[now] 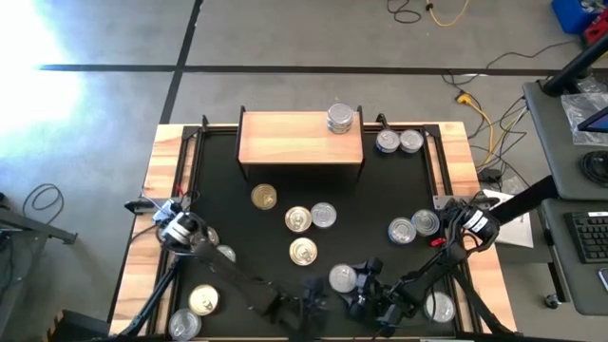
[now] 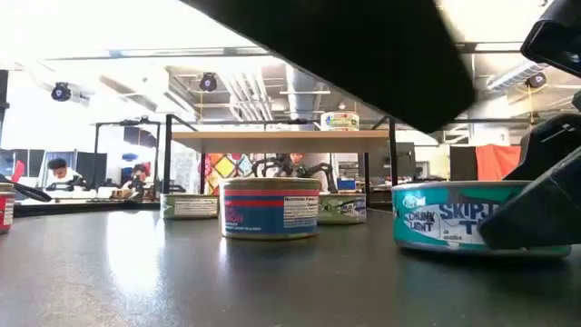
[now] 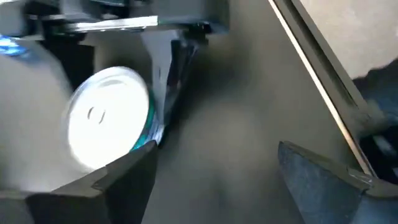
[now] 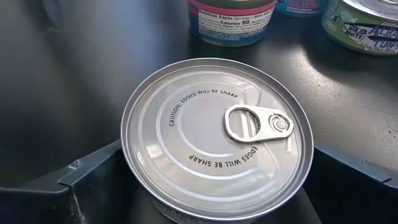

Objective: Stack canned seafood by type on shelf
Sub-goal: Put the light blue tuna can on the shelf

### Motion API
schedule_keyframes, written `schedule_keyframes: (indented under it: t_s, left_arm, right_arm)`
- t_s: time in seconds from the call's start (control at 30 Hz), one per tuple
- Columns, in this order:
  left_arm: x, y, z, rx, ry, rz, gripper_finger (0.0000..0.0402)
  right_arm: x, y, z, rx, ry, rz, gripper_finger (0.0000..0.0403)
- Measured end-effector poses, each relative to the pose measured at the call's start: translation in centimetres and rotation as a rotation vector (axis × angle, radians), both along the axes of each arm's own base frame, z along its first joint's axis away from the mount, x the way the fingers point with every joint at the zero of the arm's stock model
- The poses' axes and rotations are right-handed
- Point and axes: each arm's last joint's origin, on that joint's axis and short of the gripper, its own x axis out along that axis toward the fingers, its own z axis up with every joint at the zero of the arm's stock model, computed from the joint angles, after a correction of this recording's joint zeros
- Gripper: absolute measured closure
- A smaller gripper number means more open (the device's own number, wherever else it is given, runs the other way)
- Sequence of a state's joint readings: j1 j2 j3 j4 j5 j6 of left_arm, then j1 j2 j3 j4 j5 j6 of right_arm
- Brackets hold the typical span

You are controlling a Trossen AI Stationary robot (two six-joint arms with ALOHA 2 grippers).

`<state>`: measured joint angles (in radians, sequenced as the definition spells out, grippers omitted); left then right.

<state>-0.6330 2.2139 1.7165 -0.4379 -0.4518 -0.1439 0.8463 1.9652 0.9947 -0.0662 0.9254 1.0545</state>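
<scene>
Well in front of the shelf [image 1: 300, 139], a silver-lidded tin [image 4: 217, 134] sits between the right gripper's [image 1: 366, 282] spread fingers, ungripped. Picking looks in hand; next, clench and lift. The left gripper [image 1: 309, 302], nearby, hangs released beside the same tin. Labels hidden.

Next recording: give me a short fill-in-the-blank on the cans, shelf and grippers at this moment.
1. The only cans on the shelf stand as a ____ near its right end.
2. The right gripper sits around a can whose lid is ____ in colour.
3. That lid's pull tab is still ____.
4. The left gripper is open with ____ between its fingers.

Missing words: stack; silver; unopened; nothing
</scene>
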Motion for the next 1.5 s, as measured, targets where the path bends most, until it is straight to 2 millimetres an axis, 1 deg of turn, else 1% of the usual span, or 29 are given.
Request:
schedule_keyframes:
  t_s: [0.03, 0.1, 0.17, 0.2, 0.33, 0.4, 0.47, 0.53, 0.67, 0.9, 1.0, 1.13, 1.23, 1.33, 1.4, 1.5]
  left_arm:
    - [-0.4, 0.4, 0.4, 0.005, -0.003, 0.006, 0.0088]
    - [-0.7, 1.7, 1.2, 0.006, -0.038, 0.044, 0.0088]
    - [-0.7, 3.4, 1.2, -0.003, -0.072, 0.094, 0.0088]
    - [-0.6, 4.3, 0.9, -0.008, -0.081, 0.122, 0.0088]
    - [-0.3, 7.3, -1.9, -0.042, -0.094, 0.214, 0.0088]
    - [0.1, 8.2, -2.9, -0.071, -0.133, 0.260, 0.0088]
    - [0.2, 8.8, -4.0, -0.050, -0.145, 0.311, 0.0088]
    - [0.4, 9.0, -5.0, -0.013, -0.154, 0.349, 0.0088]
    - [1.2, 8.5, -5.6, -0.016, -0.150, 0.343, 0.0088]
    - [2.9, 6.7, -6.1, -0.021, -0.139, 0.300, 0.0089]
    - [3.4, 6.4, -6.4, -0.015, -0.118, 0.294, 0.0089]
    - [3.5, 6.3, -6.5, -0.019, -0.110, 0.289, 0.0089]
    - [3.3, 6.3, -5.8, -0.032, -0.092, 0.276, 0.0089]
    - [2.4, 6.0, -4.8, -0.013, -0.051, 0.269, 0.0088]
    - [1.6, 5.9, -3.8, 0.020, -0.035, 0.251, 0.0088]
    - [-0.2, 5.9, -2.0, 0.070, -0.045, 0.180, 0.0088]
  right_arm:
    - [0.0, 0.0, 0.0, -0.004, 0.003, 0.003, 0.0002]
    - [0.0, 0.0, 0.0, -0.012, 0.010, 0.012, 0.0002]
    - [0.0, 0.0, 0.0, -0.022, 0.016, 0.022, 0.0003]
    - [0.0, 0.0, 0.0, -0.027, 0.019, 0.027, 0.0003]
    - [0.0, 0.1, 0.0, -0.038, 0.023, 0.044, 0.0003]
    - [0.0, 0.1, 0.0, -0.042, 0.027, 0.050, 0.0003]
    - [0.0, 0.1, 0.0, -0.049, 0.029, 0.056, 0.0003]
    - [0.1, 0.1, 0.1, -0.062, 0.031, 0.066, 0.0003]
    - [0.2, 0.0, 0.1, -0.059, 0.030, 0.065, 0.0003]
    - [0.2, 0.0, 0.2, -0.056, 0.032, 0.068, 0.0003]
    - [0.2, 0.0, 0.2, -0.054, 0.030, 0.069, 0.0003]
    - [0.3, 0.1, 0.3, -0.052, 0.025, 0.070, 0.0003]
    - [0.4, 0.2, 0.4, -0.049, 0.025, 0.077, 0.0005]
    - [0.5, 0.3, 0.8, -0.034, 0.032, 0.105, 0.0019]
    - [0.6, 0.2, 1.5, -0.039, 0.042, 0.120, 0.0027]
    - [0.8, -0.5, 2.9, -0.024, 0.055, 0.125, 0.0031]
